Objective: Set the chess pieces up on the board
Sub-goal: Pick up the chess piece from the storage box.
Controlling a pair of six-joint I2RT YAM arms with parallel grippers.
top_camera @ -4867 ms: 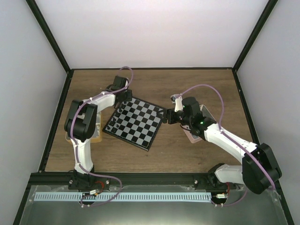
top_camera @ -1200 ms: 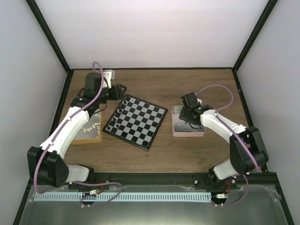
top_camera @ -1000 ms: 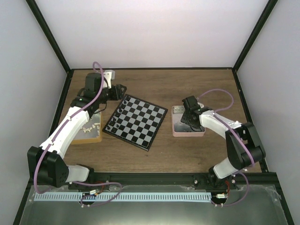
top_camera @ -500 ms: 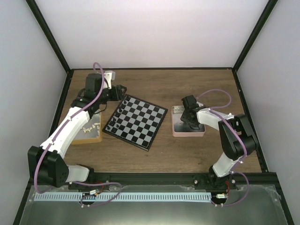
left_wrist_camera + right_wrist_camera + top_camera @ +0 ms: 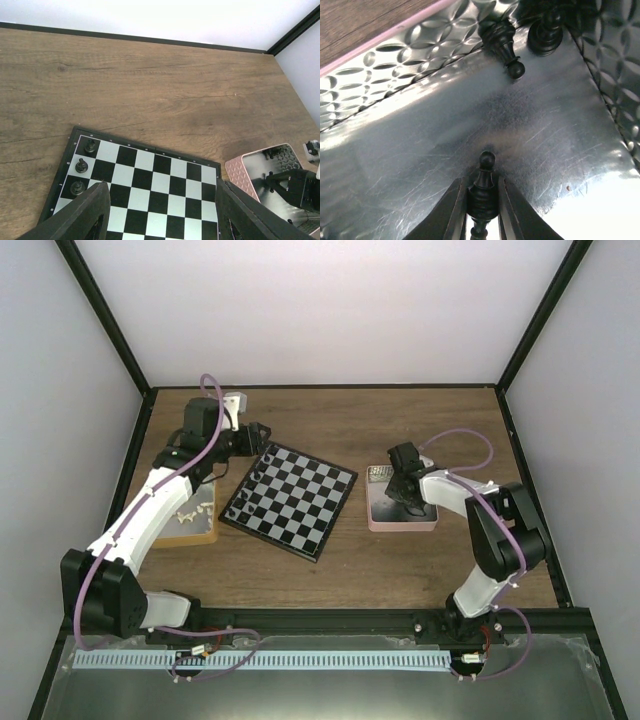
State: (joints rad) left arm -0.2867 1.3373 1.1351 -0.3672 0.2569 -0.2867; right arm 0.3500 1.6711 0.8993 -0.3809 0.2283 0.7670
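The board (image 5: 296, 502) lies tilted at the table's middle, and several black chess pieces (image 5: 252, 486) stand along its left edge. Three of them (image 5: 81, 164) show in the left wrist view. My left gripper (image 5: 258, 431) hovers over the board's far left corner. It is open (image 5: 162, 186) with nothing between its fingers. My right gripper (image 5: 399, 493) reaches down into the pink tray (image 5: 376, 524). There it is shut (image 5: 482, 189) on a black chess piece (image 5: 486, 161) that lies on the shiny tray floor. Two more black pieces (image 5: 504, 44) lie in the tray's far corner.
A tan tray (image 5: 196, 533) holding several cream-white pieces (image 5: 185, 512) sits left of the board, under my left arm. The pink tray's patterned wall (image 5: 380, 65) rises close around my right gripper. Black frame rails border the table.
My right gripper has closed its fingers on the black piece in the pink tray. My left gripper has stayed open above the board's far left corner.
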